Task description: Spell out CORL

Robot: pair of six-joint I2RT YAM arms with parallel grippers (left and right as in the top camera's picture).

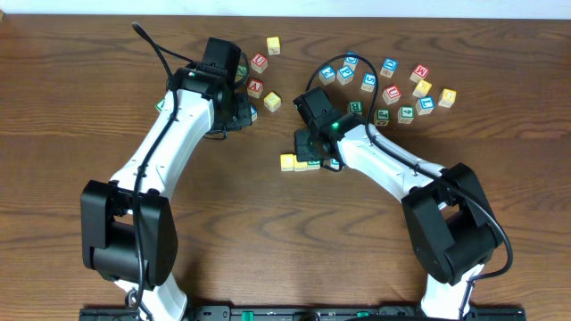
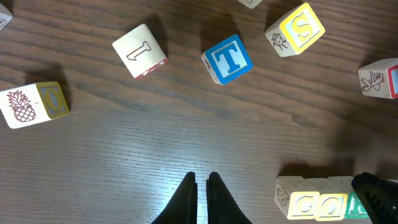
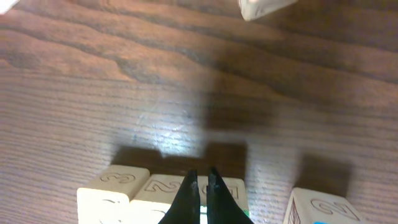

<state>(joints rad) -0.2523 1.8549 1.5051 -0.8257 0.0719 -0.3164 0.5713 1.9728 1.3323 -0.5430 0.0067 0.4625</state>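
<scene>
**Item: Row of blocks** (image 2: 317, 202). It lies on the desk (image 1: 89, 89) at mid-table, with three cubes touching side by side. From the left wrist view they appear to read C, O and a green R, though the edge of the frame cuts off the letters. The L looks to be the one piece missing.

**Item: Right hand** (image 3: 200, 175). It is clenched with its fingers pressed together and nothing between them. The tips are poised over the third cube of the row. Whether they touch it cannot be told.

**Item: Left hand** (image 2: 201, 178). It is clenched and empty, over bare desk and well apart from any cube.

**Item: Red-letter block** (image 2: 140, 51). This cream cube lies skewed by itself beyond the left hand. Its mark is probably an I, seen sideways, but this is not certain.

**Item: Neighbours.** The blue T block (image 2: 227, 59) and the yellow S block (image 2: 295, 29) both sit near the red-letter block.

**Handling note (judgement).**
- Confirm the letter before committing to the cube.
- Keep the blue L in line with the row, and then ease it into contact.
- A hard push could scatter the three cubes already set.
</scene>
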